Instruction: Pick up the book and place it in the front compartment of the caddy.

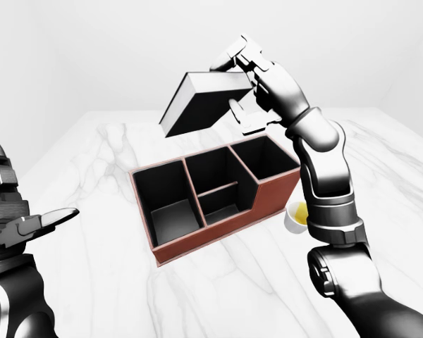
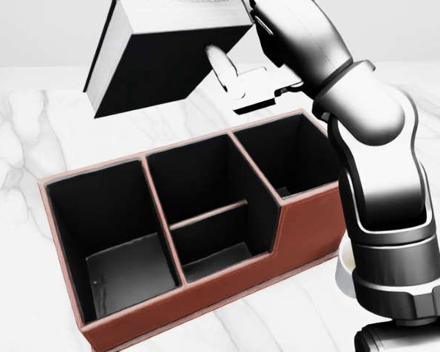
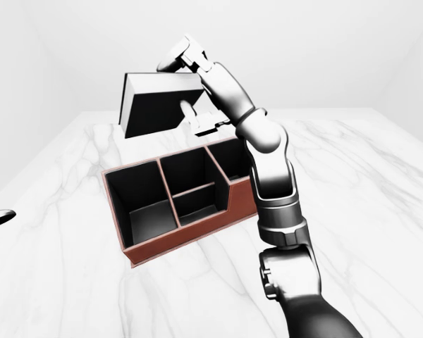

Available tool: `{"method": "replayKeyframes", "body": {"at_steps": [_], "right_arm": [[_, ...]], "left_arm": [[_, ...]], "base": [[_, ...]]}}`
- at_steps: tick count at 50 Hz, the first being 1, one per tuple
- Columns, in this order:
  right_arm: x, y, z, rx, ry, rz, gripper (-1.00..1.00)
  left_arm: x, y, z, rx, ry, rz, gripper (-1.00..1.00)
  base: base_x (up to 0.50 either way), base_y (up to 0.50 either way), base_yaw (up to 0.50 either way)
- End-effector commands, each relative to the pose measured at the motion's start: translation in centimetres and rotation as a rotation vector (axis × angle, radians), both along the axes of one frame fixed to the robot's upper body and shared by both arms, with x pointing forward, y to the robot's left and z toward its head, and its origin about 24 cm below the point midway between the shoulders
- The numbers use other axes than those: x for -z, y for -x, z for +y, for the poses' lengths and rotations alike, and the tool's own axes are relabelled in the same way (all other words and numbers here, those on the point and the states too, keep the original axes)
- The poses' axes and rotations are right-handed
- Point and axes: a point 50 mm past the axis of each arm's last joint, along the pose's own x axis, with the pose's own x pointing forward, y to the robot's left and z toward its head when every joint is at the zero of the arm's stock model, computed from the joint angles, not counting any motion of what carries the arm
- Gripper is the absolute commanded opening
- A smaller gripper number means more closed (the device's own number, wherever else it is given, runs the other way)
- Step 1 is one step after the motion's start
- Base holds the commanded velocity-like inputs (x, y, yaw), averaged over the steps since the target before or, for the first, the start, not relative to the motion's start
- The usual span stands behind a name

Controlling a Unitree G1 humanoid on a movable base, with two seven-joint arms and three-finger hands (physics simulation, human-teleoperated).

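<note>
A black-covered book with white page edges hangs tilted in the air above the caddy's top edge. My right hand is shut on its right end, fingers over the top and thumb under the cover. The caddy is red-brown with a black inside and stands on the marble table below. It has one large bay at the left, a middle bay split by a low divider, and a bay at the right. My left hand hovers open at the left edge of the left-eye view, far from the caddy.
A small white cup with yellow contents stands just right of the caddy, partly behind my right forearm. The white marble table stretches around the caddy on all sides.
</note>
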Motion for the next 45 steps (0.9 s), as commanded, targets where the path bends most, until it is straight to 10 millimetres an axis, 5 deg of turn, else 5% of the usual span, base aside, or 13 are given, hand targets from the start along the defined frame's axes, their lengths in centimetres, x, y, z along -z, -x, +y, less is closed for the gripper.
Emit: {"method": "replayKeyframes", "body": {"at_steps": [1, 25, 45], "right_arm": [[-0.1, -0.2, -0.6, 0.015, -0.056, 0.007, -1.00], [3.4, -1.3, -1.5, 0.059, -0.073, 0.135, -1.00], [4.3, -1.6, -1.6, 0.067, -0.068, 0.168, -1.00]], "left_arm": [[0.0, 0.0, 0.0, 0.000, 0.000, 0.000, 1.00], [0.0, 0.1, -0.1, 0.000, -0.002, -0.001, 1.00], [0.1, 0.1, -0.1, 0.000, -0.002, 0.002, 1.00]], "base": [[0.00, 0.00, 0.00], [0.00, 0.00, 0.00], [0.00, 0.00, 0.00]]}}
